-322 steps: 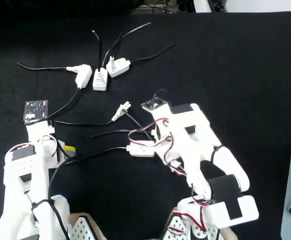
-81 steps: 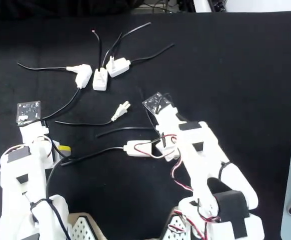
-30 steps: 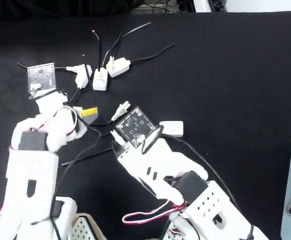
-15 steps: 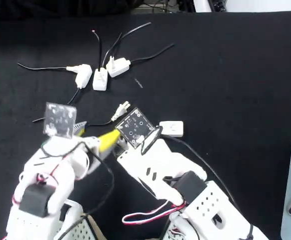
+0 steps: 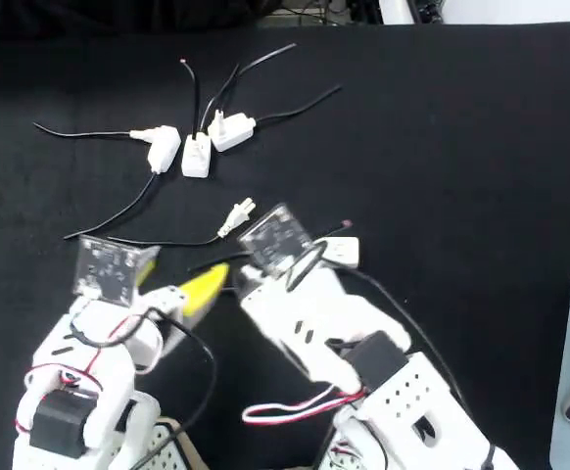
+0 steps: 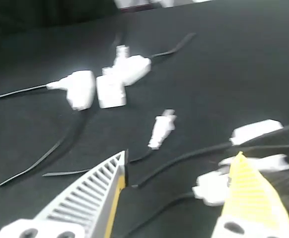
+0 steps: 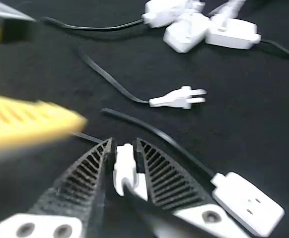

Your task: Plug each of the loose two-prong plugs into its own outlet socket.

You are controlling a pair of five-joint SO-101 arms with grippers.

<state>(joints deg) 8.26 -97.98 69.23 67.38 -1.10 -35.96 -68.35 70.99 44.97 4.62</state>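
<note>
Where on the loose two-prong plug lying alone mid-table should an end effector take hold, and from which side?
Probably best to grip the plug across its white moulded body, just behind the prongs, closing on its two long sides. Come from above: it lies flat, with prongs at one end and the cord leaving the other, so both ends are poor holds.
</note>
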